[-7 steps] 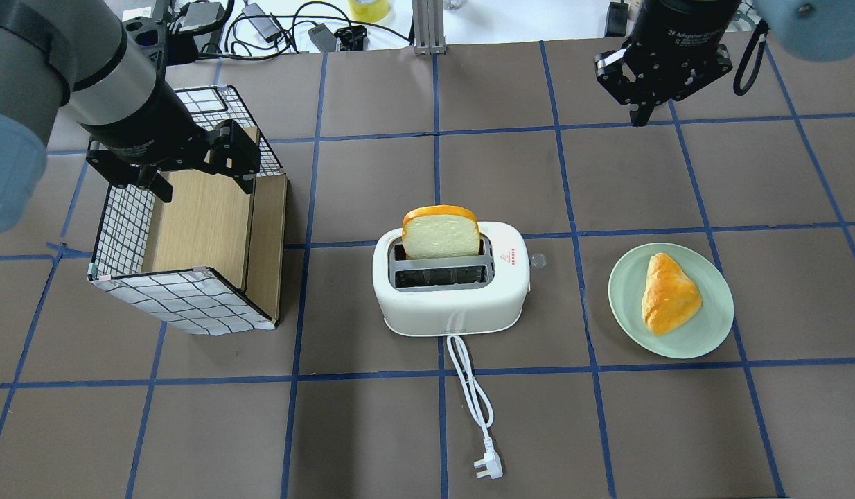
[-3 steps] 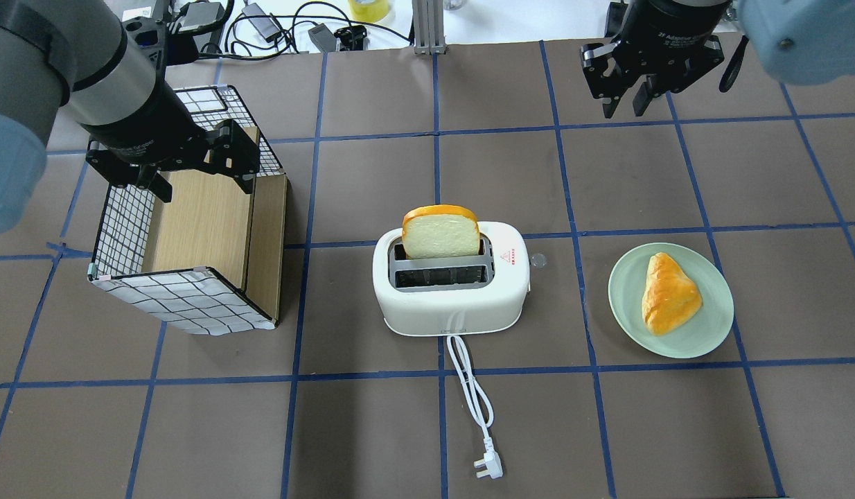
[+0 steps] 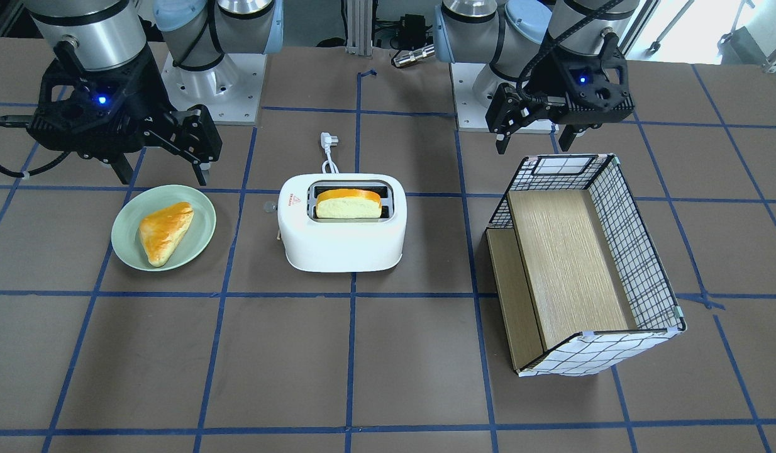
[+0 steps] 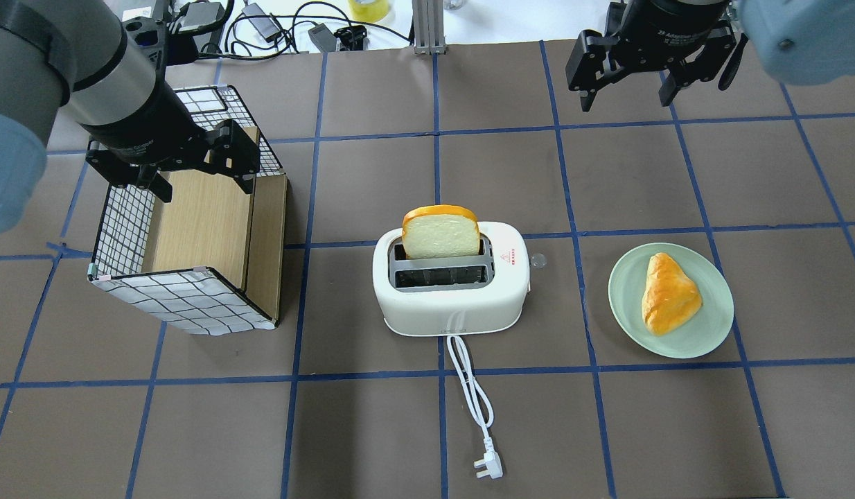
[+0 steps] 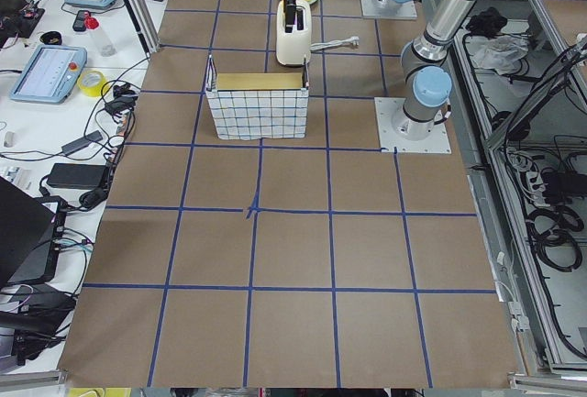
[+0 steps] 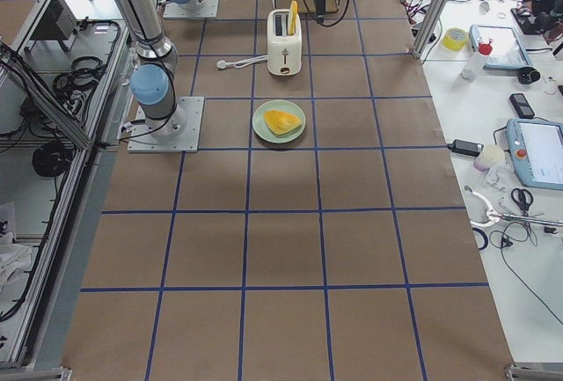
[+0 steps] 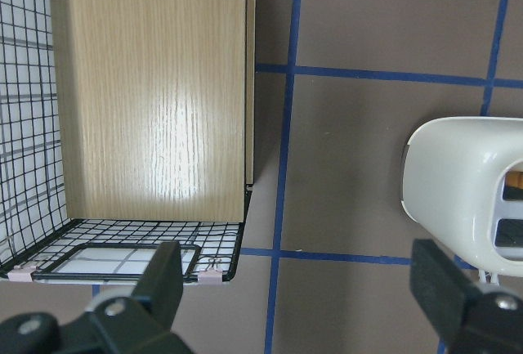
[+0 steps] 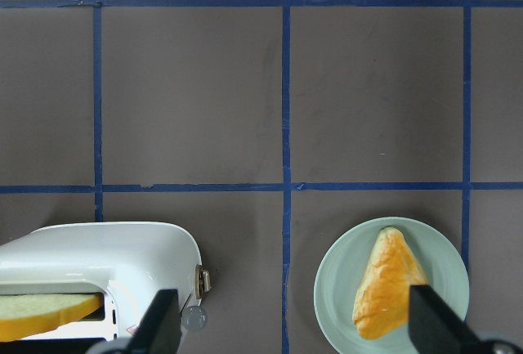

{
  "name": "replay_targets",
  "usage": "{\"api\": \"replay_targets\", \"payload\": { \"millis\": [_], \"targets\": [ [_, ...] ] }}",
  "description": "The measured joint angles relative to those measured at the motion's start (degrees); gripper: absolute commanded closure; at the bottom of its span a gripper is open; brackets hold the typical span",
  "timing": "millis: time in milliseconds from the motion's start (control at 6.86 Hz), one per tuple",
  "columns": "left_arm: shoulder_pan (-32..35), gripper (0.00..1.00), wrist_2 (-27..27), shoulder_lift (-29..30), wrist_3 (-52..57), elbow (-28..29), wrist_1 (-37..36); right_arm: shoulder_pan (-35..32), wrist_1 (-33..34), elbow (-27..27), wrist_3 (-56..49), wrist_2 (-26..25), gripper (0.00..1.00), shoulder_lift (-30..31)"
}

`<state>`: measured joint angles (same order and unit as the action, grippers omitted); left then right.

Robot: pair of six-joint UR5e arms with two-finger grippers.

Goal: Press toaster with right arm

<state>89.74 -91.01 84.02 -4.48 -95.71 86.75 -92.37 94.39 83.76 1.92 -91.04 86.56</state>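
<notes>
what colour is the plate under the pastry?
Pale mint green, plain, no pattern: the plate shows best in the overhead exterior view.

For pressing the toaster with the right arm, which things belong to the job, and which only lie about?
Job: toaster, bread in the toaster, right gripper.
Lying about: plate with pastry, box, left gripper.
</notes>
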Motion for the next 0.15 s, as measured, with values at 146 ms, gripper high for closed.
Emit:
{"api": "replay_targets", "payload": {
  "millis": [146],
  "targets": [
    [0.00,0.00,-0.02,0.00,0.00,0.00,0.00,0.00,0.00,0.00,-0.04,0.04,0.00,-0.04]
  ]
}}
